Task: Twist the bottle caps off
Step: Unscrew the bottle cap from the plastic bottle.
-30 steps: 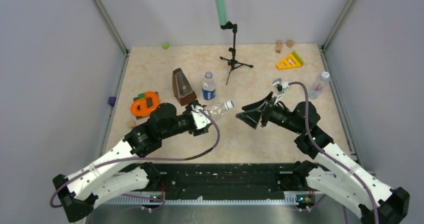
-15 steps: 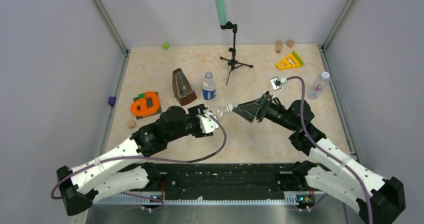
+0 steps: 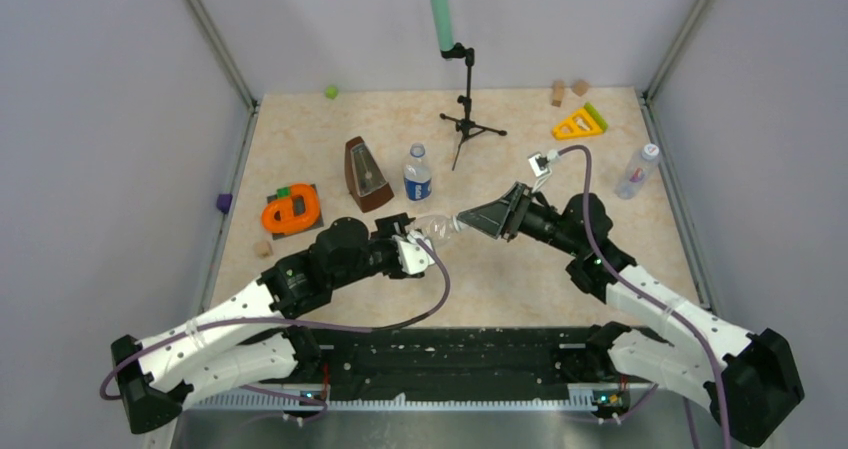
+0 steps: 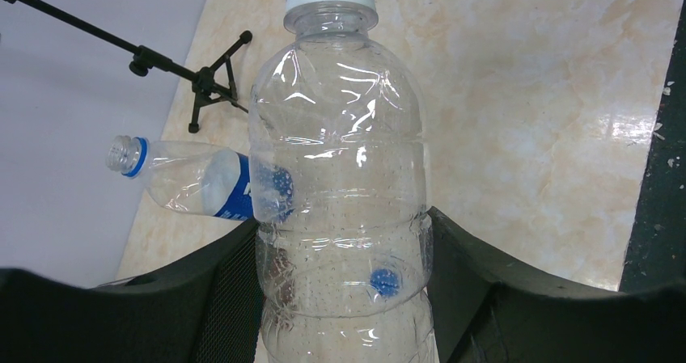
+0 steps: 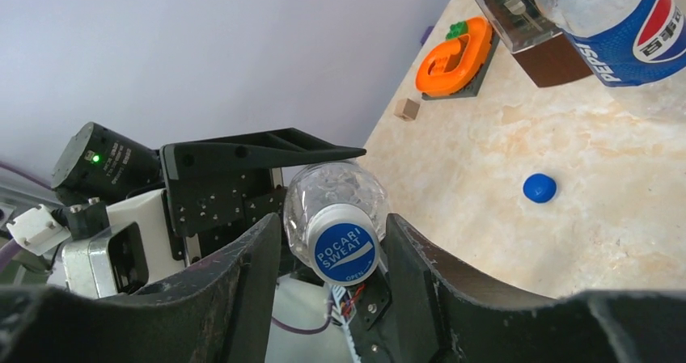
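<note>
My left gripper (image 3: 418, 245) is shut on the body of the plain clear bottle (image 3: 435, 229), holding it off the table with its neck towards the right arm; the bottle fills the left wrist view (image 4: 340, 137). Its white cap with a blue top (image 5: 344, 251) sits between the fingers of my right gripper (image 3: 472, 219), which is open, with a gap on one side. The blue-and-white labelled bottle (image 3: 417, 177) stands uncapped, and a dark blue cap (image 5: 539, 187) lies on the table near it. The bluish bottle (image 3: 637, 171) with a white cap stands at the right edge.
A brown metronome (image 3: 365, 174) and an orange toy (image 3: 290, 209) stand left of the bottles. A microphone stand (image 3: 465, 119) is at the back centre. A yellow triangle (image 3: 578, 122) and wooden blocks (image 3: 557, 92) are at the back right.
My right gripper has moved left and its open fingers now straddle the clear bottle's cap. My left arm has turned the held bottle slightly.
</note>
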`<state>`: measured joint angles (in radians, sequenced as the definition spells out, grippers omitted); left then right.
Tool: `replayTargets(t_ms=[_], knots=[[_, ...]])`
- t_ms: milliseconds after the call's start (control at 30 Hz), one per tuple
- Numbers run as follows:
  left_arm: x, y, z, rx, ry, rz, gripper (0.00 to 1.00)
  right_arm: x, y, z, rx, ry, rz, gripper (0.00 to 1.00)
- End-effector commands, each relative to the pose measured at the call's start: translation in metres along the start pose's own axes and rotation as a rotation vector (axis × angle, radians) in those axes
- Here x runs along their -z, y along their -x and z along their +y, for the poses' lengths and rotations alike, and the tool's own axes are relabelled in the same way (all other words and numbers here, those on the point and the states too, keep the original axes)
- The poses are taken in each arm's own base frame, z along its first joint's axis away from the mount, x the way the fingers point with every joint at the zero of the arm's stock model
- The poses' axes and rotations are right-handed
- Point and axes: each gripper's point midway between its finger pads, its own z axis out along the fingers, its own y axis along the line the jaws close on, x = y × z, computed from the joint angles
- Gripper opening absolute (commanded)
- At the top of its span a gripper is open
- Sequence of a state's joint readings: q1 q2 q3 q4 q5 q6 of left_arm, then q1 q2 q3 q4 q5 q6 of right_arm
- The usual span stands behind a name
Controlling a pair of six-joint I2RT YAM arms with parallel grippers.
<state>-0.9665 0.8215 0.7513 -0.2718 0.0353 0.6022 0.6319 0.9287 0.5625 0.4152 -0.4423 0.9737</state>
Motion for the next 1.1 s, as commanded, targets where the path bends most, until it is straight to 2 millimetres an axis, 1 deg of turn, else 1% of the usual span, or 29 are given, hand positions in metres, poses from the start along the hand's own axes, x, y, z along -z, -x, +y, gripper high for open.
replayTargets(t_ms=[0,233,300,433,500,567,633,767,833,900,1000,1067], knots=[[0.000,0.010,0.005,-0.005,0.027,-0.042,0.00,-0.001,0.004,0.016,0.007,0.066,-0.001,0.48],[-0.001,0.013,0.007,-0.007,0.026,-0.048,0.00,-0.001,-0.003,0.009,0.011,0.051,0.033,0.40],[0.000,0.014,0.007,-0.004,0.027,-0.052,0.00,-0.001,-0.005,0.008,0.015,0.046,0.038,0.32],[0.002,0.019,0.007,0.002,0.025,-0.071,0.00,0.000,-0.006,0.007,0.038,0.046,0.044,0.19],[0.004,0.023,0.006,0.006,0.020,-0.090,0.00,0.001,-0.006,0.011,0.066,0.067,0.048,0.12],[0.005,0.028,0.005,0.032,0.012,-0.110,0.00,0.003,-0.007,0.016,0.104,0.096,0.059,0.09],[0.007,0.035,0.006,0.103,0.012,-0.129,0.00,0.006,-0.010,0.023,0.156,0.134,0.079,0.07],[0.007,0.046,-0.004,0.148,-0.053,-0.170,0.00,0.013,-0.019,0.033,0.275,0.208,0.128,0.07],[0.008,0.054,-0.009,0.166,-0.087,-0.200,0.00,0.015,-0.022,0.034,0.322,0.231,0.144,0.07],[0.011,0.063,-0.015,0.185,-0.138,-0.237,0.00,0.019,-0.026,0.037,0.363,0.261,0.159,0.07],[0.017,0.076,-0.020,0.211,-0.198,-0.297,0.00,0.023,-0.031,0.042,0.412,0.309,0.180,0.07],[0.021,0.084,-0.025,0.226,-0.249,-0.333,0.00,0.027,-0.034,0.048,0.447,0.352,0.195,0.07]])
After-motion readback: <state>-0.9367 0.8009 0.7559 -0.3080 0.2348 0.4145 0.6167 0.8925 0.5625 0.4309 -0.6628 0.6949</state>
